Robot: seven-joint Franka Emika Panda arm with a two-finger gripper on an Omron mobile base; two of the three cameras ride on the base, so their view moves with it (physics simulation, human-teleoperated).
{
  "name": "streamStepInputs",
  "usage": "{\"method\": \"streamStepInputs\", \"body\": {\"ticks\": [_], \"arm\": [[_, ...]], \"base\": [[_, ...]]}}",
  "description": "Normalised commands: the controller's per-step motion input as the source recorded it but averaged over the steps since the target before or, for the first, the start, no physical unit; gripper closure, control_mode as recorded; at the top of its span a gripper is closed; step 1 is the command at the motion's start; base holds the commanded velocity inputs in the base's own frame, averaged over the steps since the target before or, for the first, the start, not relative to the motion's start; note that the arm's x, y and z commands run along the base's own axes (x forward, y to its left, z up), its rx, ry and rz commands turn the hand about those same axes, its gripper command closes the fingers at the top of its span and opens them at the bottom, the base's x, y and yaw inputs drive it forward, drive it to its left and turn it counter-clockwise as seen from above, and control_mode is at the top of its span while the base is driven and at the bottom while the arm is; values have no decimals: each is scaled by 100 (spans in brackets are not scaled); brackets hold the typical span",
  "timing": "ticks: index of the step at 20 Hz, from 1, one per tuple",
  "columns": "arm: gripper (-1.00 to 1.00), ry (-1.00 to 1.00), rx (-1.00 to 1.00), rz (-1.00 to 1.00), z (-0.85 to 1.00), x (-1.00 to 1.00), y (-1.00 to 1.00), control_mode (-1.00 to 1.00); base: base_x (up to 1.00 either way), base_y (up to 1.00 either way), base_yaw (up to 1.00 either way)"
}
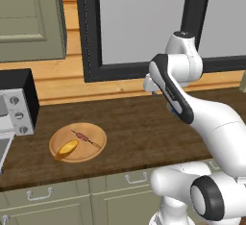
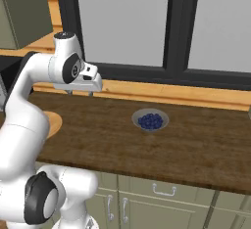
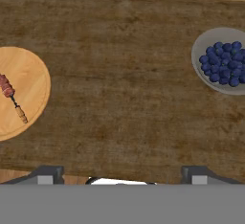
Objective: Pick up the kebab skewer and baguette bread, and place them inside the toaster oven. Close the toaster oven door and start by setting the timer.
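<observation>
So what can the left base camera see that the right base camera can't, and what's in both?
Left base view alone: the baguette and kebab skewer lying on the wooden plate. Right base view alone: a grey bowl of blueberries. Both share the wooden counter, the dark-framed window, the toaster oven and the plate, though the right view catches just the edges of the last two.

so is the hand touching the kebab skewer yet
Apart. The left base view shows the hand raised above the counter, well right of the kebab skewer lying on the wooden plate.
</observation>
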Motion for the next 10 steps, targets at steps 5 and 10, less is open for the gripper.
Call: {"method": "streamStepInputs", "body": {"ticks": [5, 10], "arm": [[-100, 0, 0, 0, 0, 0, 0, 100], [-100, 0, 0, 0, 0, 0, 0, 100]], "base": [[-9, 31, 0], [-1, 96, 0]]}}
